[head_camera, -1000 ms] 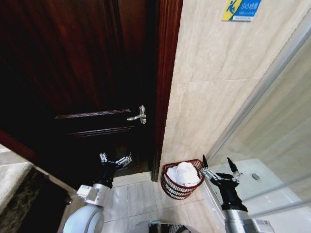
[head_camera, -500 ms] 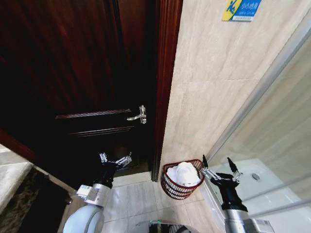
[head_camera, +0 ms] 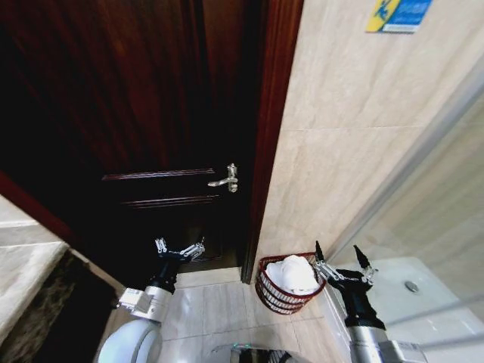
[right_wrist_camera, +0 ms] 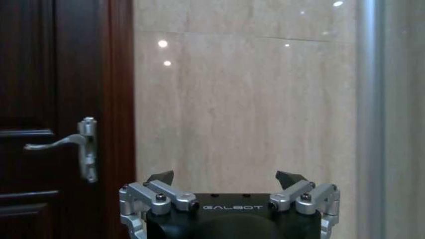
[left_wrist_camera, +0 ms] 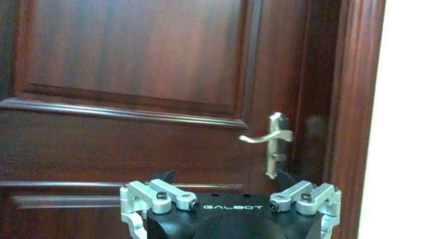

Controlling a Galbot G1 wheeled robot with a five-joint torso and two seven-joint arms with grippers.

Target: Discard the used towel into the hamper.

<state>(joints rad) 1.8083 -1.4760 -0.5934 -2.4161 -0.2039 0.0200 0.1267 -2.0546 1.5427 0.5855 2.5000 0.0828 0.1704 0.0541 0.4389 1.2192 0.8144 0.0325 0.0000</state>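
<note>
While both wrist views face door and wall, the head view shows the hamper [head_camera: 290, 284] (towel [head_camera: 293, 274] inside) beside the open right hand [head_camera: 338, 259].

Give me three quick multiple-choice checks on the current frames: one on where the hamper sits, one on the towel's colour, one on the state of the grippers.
1. Where does the hamper stand?
A. On the floor against the tiled wall, just right of the door frame
B. Hanging from the door handle
C. On the stone counter at the left

2. What colour is the towel lying in the hamper?
A. Dark blue
B. White
C. Green

3. What state are the left gripper and the right gripper in?
A. Both shut on the towel
B. Left shut, right open
C. Both open and holding nothing

Answers:
1. A: the head view shows it on the floor tiles beside the frame, at the foot of the wall.
2. B: a white bundle fills the red-brown wire basket.
3. C: both wrist views show spread fingers with nothing between them.
</note>
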